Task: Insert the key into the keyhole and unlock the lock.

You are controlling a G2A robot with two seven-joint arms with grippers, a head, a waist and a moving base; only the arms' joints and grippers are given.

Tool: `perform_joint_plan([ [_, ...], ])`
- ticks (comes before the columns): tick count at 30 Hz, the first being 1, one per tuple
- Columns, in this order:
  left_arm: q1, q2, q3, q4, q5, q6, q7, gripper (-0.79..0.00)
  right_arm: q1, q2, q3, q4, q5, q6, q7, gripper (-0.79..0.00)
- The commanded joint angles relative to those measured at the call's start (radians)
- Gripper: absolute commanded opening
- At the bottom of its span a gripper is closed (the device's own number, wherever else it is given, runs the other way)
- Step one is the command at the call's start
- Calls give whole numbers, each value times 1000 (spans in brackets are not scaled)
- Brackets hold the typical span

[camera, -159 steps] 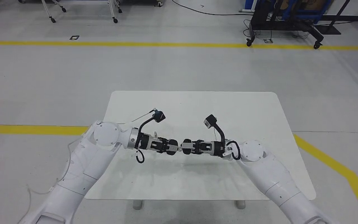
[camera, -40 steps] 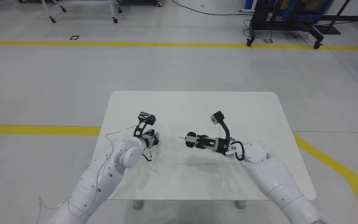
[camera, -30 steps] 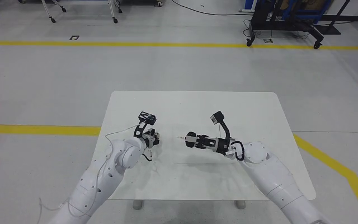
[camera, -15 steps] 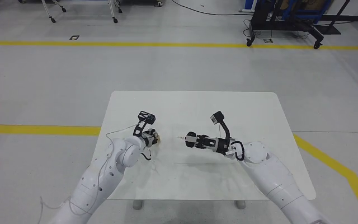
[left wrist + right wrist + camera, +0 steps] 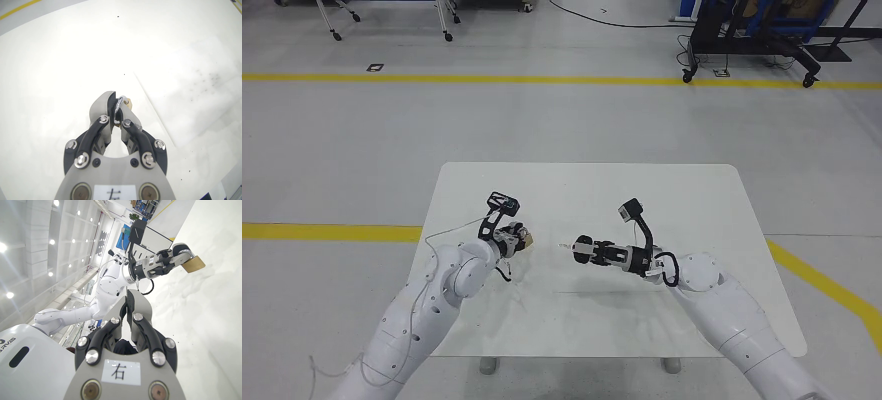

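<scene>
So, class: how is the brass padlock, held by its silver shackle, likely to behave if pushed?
The brass padlock looks like solid metal, so probably rigid and heavy for its size. The fingers of the left gripper pinch only its curved silver shackle, so the body may pivot or swing when pushed. The polished shackle could slip.

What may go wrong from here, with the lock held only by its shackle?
1. The left gripper pinches only the shackle, so the padlock may swing or twist when the key pushes it.
2. Little of the key sticks out of the shut right gripper; it may slip or meet the padlock askew.
</scene>
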State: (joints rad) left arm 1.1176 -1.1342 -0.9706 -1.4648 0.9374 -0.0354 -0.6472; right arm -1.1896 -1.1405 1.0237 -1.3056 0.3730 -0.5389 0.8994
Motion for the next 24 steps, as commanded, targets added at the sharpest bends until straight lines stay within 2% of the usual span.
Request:
perform_joint_plan([
  [1, 0, 0, 0, 0, 0, 0, 0, -785, 0, 0, 0, 0, 0, 0, 0, -785],
  [5, 2, 0, -2, 0, -5, 1, 4, -785, 0, 0, 0, 0, 0, 0, 0, -785],
  [8, -1, -4, -50, 32, -193, -30, -38, -785, -5, 0, -1, -8, -4, 9, -14, -785],
  [12, -44, -7, -112, 122, -524, -116, -230, -785, -24, 1, 11, -35, -2, 24, -42, -785],
  [16, -97, -13, -127, 200, -754, -79, -426, -785, -35, 2, 32, -45, 31, 24, -73, -785],
  [17, -109, -14, -127, 212, -771, -72, -447, -785, -37, 2, 37, -46, 44, 22, -76, -785],
  [19, -140, -20, -104, 264, -849, -22, -570, -785, -46, 2, 56, -47, 104, 17, -86, -785],
  [24, -246, -48, -36, 398, -979, 32, -739, -785, -65, 6, 101, -61, 220, 32, -57, -785],
])
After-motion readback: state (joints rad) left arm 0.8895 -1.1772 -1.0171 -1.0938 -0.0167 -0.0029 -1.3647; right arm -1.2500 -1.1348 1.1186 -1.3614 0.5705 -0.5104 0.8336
